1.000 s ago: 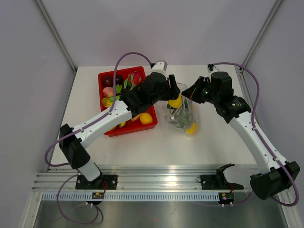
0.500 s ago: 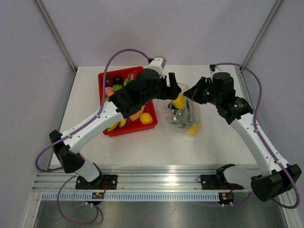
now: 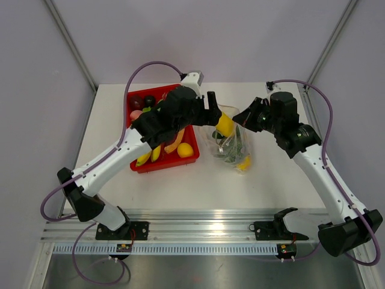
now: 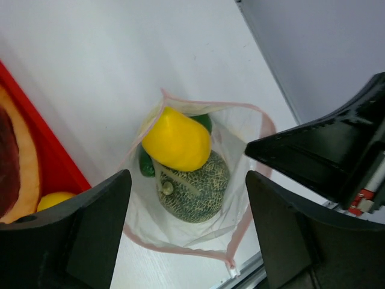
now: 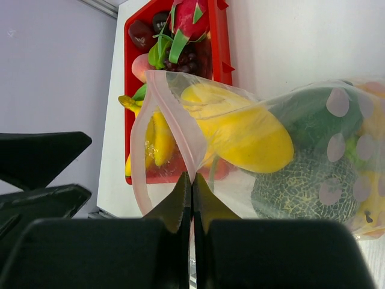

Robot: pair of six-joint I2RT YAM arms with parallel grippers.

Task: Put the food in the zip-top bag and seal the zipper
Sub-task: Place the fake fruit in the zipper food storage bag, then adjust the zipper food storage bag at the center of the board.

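Left claw (image 4: 187,180) drawn back, yellow fruit (image 4: 176,138) beneath, inside zip-top bag (image 4: 242,127)

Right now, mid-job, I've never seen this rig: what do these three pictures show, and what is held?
Two robot arms with two-finger grippers work at a white table. The top view looks down from above and behind them; the others come from wrist cameras. The left gripper is open and empty above the zip-top bag, where a yellow fruit lies on a netted melon. The right gripper pinches the bag's rim. More toy food lies in the red tray.
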